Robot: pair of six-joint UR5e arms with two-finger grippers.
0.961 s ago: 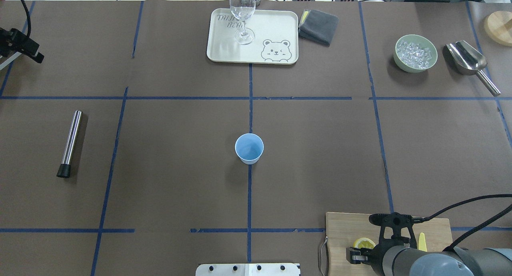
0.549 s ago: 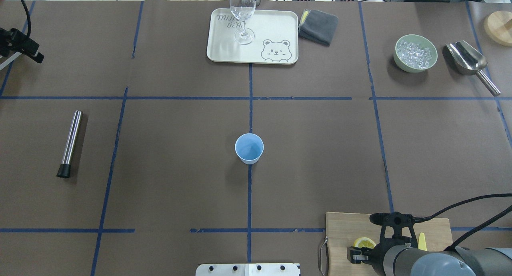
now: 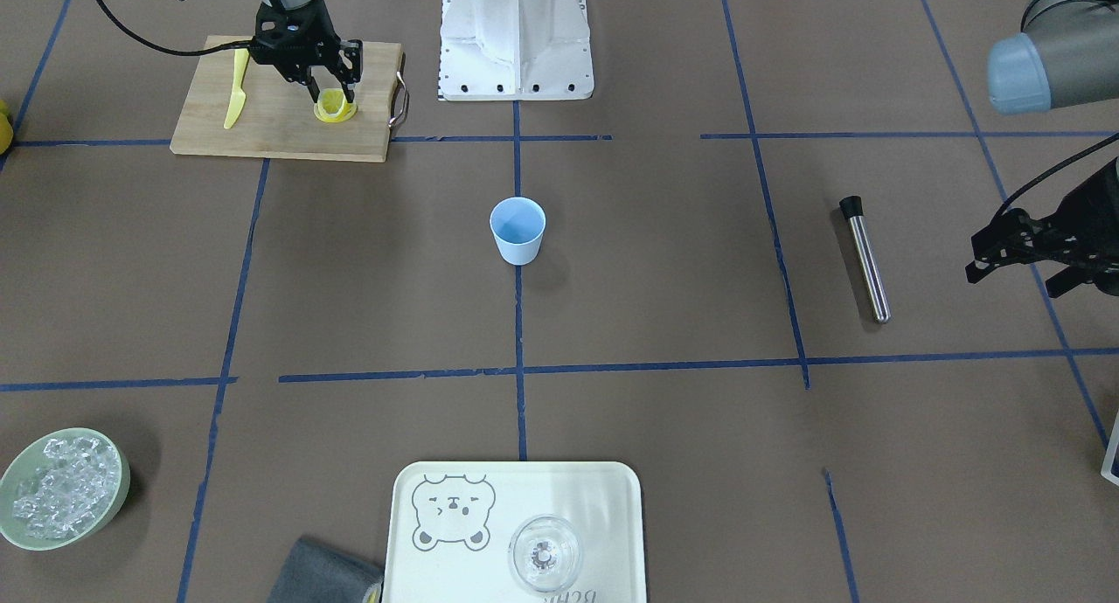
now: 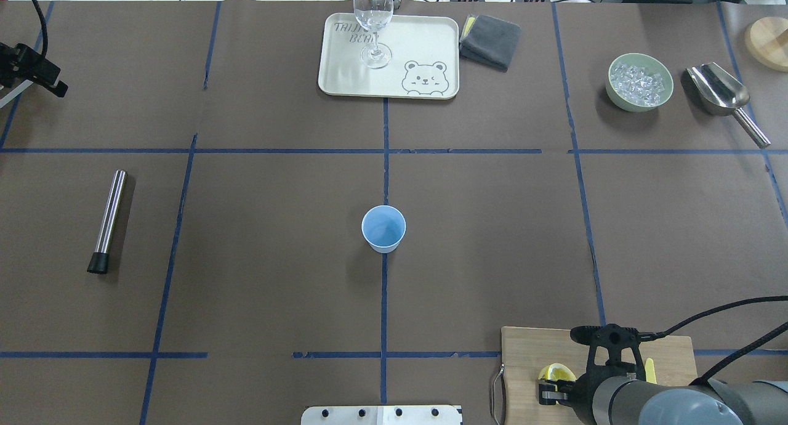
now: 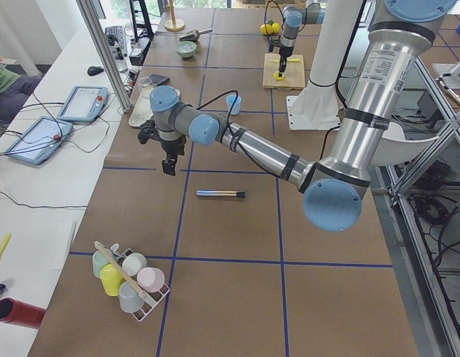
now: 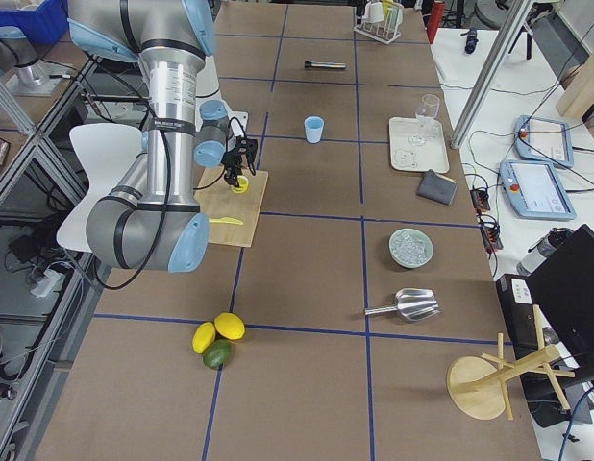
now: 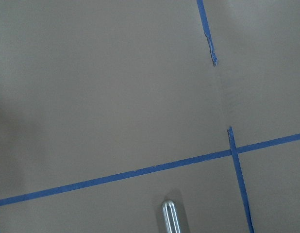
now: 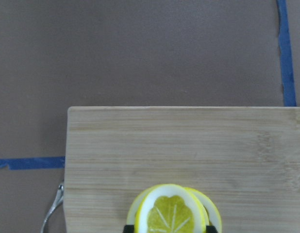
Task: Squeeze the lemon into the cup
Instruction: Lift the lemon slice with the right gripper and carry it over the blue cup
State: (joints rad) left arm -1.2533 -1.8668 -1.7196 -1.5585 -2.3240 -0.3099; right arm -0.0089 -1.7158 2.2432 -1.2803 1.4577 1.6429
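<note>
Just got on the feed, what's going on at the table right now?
The right tool grips the lemon on the wooden cutting board, at the robot's near right corner; whether it is lifted off the board is hard to tell. The light-blue cup stands upright mid-table and looks empty, so nothing is squeezed yet. The left tool hangs over the table's left side near the metal bar, holding nothing.

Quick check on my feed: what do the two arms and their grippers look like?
The left arm and right arm are silver tubes with light-blue joint caps. The left gripper and right gripper are black two-finger linkages, each fed by a loose black cable.
</note>
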